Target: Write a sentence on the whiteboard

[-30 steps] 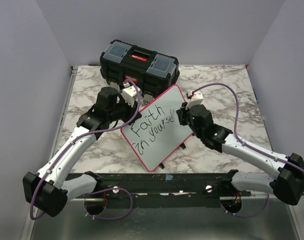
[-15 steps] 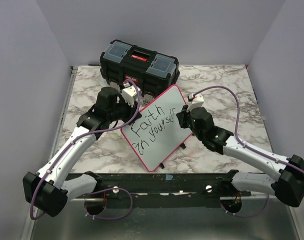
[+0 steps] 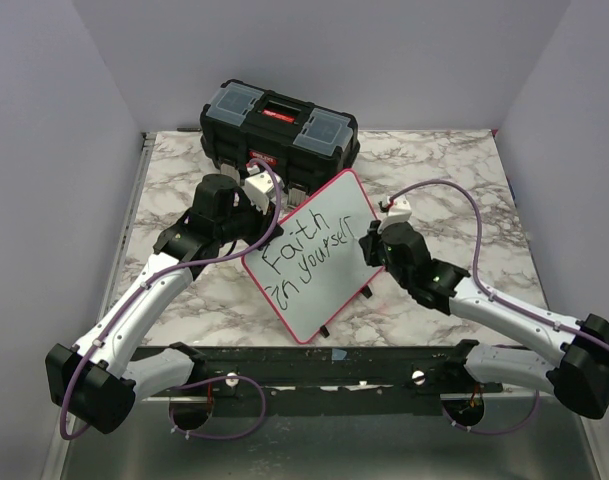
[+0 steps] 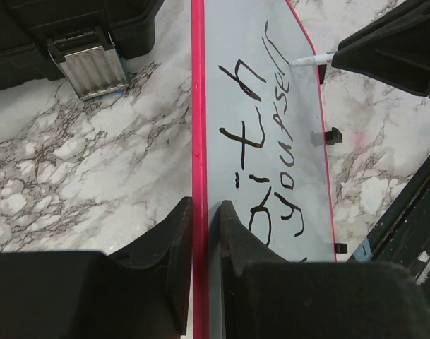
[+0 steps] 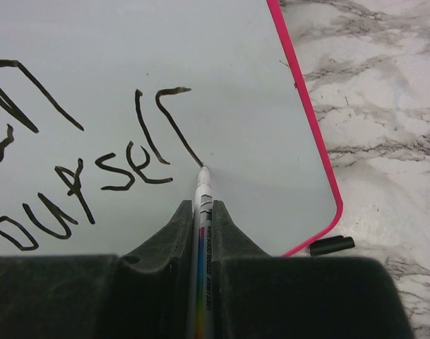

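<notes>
Whiteboard (image 3: 314, 315) rim tight in left gripper's (image 4: 204, 208) grip

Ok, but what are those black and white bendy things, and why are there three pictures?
They are a robot's left arm and right arm, fixed to a marble table. One picture looks down from above. The other two come from little cameras on each wrist, so you see that arm's own fingers up close. The left gripper pinches the red edge of the whiteboard to steady it. The right gripper holds a marker, its tip touching the board. The writing reads "Faith in yoursel", with the next letter just begun. Behind the board sits a black toolbox.
</notes>
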